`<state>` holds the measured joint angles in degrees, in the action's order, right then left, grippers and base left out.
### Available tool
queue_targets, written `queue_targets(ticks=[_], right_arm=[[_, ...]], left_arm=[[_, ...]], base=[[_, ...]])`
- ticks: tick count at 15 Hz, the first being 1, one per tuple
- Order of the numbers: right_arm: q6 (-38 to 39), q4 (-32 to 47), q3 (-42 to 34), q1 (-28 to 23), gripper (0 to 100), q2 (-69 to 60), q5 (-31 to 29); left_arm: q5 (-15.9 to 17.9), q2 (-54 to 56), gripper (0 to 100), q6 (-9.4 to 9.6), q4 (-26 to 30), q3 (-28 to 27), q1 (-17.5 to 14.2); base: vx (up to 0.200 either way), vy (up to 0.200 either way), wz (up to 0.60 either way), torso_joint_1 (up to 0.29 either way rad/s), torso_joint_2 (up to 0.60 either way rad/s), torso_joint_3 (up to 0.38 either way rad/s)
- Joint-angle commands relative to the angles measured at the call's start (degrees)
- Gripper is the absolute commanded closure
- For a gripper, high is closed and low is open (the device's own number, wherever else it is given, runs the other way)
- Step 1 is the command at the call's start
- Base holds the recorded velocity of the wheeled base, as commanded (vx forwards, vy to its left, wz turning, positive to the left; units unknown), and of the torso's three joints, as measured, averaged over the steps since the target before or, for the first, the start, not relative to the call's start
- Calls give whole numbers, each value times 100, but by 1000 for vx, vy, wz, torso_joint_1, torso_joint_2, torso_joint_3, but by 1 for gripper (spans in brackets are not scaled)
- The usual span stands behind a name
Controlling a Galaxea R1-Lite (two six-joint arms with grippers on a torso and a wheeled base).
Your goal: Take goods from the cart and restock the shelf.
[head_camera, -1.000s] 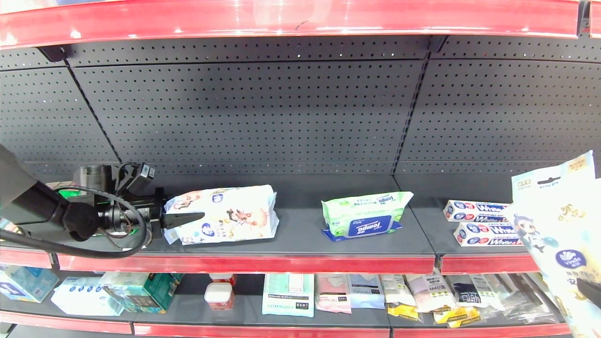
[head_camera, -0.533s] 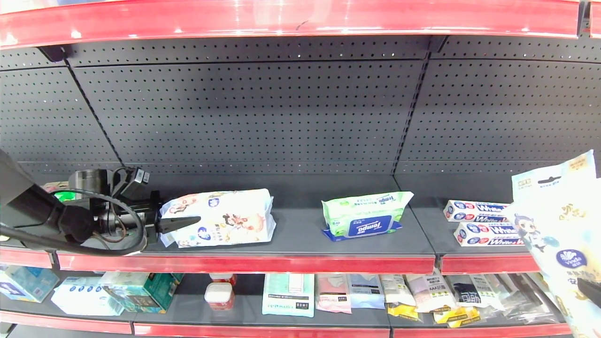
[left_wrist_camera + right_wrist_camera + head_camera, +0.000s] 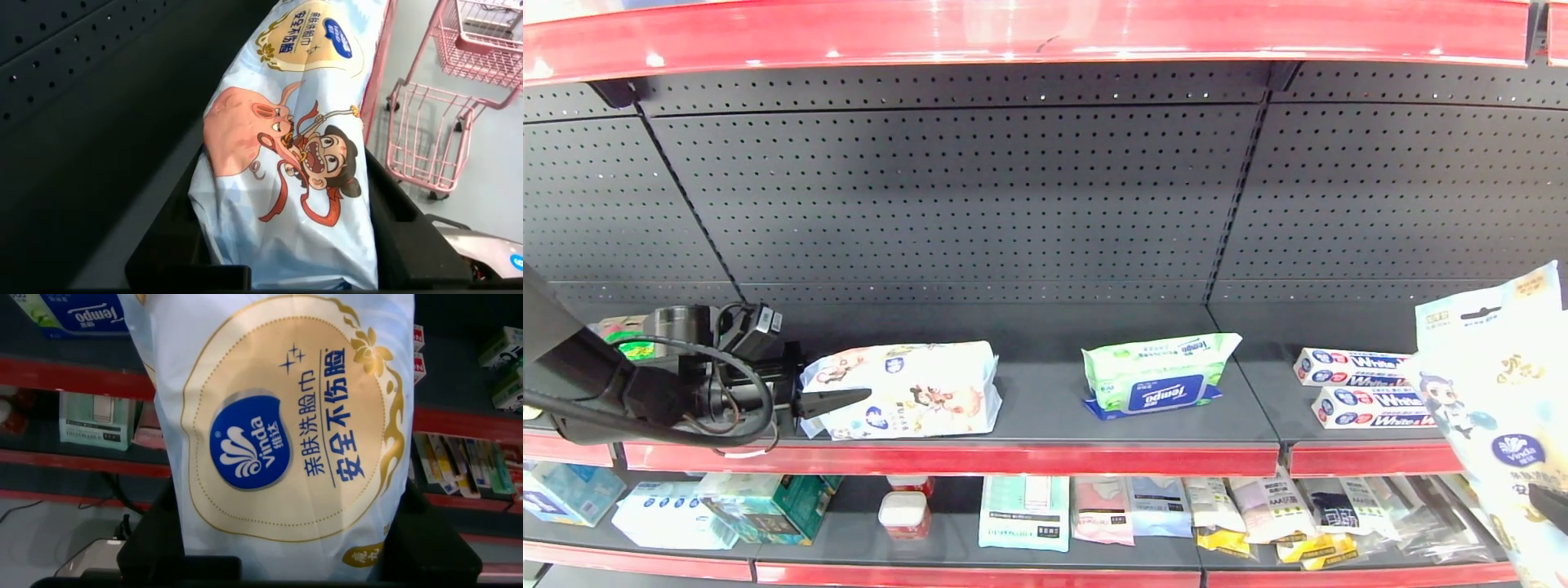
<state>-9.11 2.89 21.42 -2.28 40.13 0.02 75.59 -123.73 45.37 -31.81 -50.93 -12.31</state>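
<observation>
1. The cartoon-printed pack (image 3: 915,388) is a soft, pillowy film bag. It is probably light, it gives under pressure, and its glossy wrapper looks slippery. A hold across the narrow end or the middle of the body should suit it better than one on the loose seams.
2. This pack lies lengthwise near the front of the shelf (image 3: 1045,412). It is well apart from the green wipes pack (image 3: 1156,376), and the toothpaste boxes (image 3: 1356,384) sit farther right.
3. The left end effector (image 3: 849,394) is clamped on the pack's left end. One finger runs along its front face, and in the left wrist view the bag fills the gap between the fingers.
4. The white-and-gold pack (image 3: 1499,392) is a similar soft bag. It hangs upright in front of the shelf at the far right.
5. The right end effector (image 3: 286,539) is closed on this pack's lower part, with a finger on each side.
6. The pink cart (image 3: 441,114) stands on the floor in front of the shelf.
</observation>
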Motion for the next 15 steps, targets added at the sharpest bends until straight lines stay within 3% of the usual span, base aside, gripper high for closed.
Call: queue_targets(ticks=[1, 3, 6, 11, 15], right_arm=[[-3, 1, 3, -1, 100, -5, -46], [-3, 1, -24, -1, 100, -5, -55], [-3, 1, -33, -1, 100, -5, -64], [-12, 10, -41, -1, 100, 3, -73], [-109, 10, -41, -1, 100, -5, -64]], left_arm=[[8, -19, 100, 15, -1, 31, -17], [96, -10, 100, 42, -1, 40, -26], [149, 7, 100, 305, -1, 119, -17], [149, 51, 100, 446, -1, 250, -26], [140, 25, 100, 428, 8, 268, -34]], base=[[0, 0, 0, 0, 0, 0], [0, 0, 0, 0, 0, 0], [0, 0, 0, 0, 0, 0], [0, 0, 0, 0, 0, 0], [0, 0, 0, 0, 0, 0]])
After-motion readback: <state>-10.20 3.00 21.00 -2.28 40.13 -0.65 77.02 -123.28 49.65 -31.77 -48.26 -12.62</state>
